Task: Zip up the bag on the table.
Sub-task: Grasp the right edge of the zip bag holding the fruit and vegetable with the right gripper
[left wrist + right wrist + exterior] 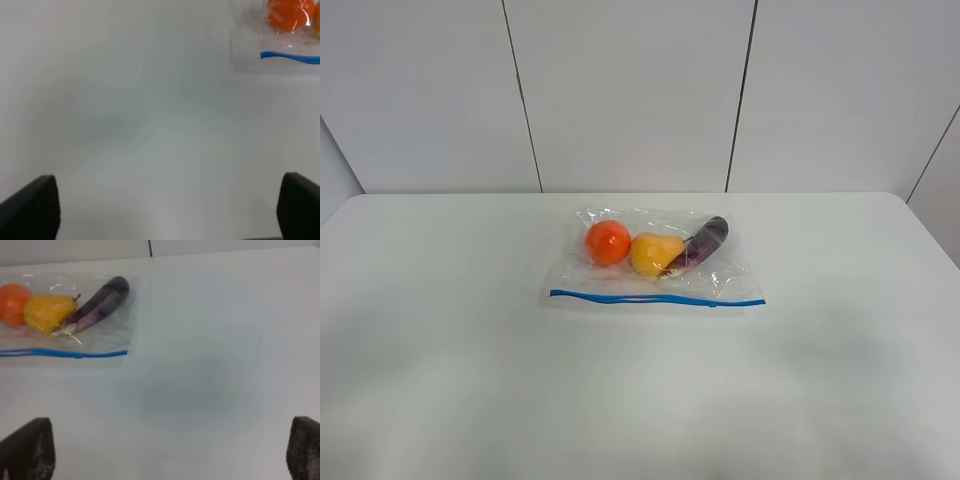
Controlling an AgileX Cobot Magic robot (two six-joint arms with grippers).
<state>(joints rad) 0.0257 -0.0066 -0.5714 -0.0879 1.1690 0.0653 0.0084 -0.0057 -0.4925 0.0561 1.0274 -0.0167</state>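
The clear plastic bag (650, 283) lies flat on the white table (470, 350), a little beyond its middle. Its blue zip strip (657, 297) runs along the near edge. Inside are an orange ball (608, 242), a yellow pear (654, 253) and a purple eggplant (703, 243). Neither arm shows in the exterior high view. In the left wrist view my left gripper (165, 210) is open and empty, and the bag's corner (250, 47) is far off. In the right wrist view my right gripper (165, 450) is open and empty, clear of the bag (112, 332).
A white panelled wall (630, 90) stands behind the table's far edge. The table's rounded far right corner (900, 198) is in view. Nothing else lies on the table.
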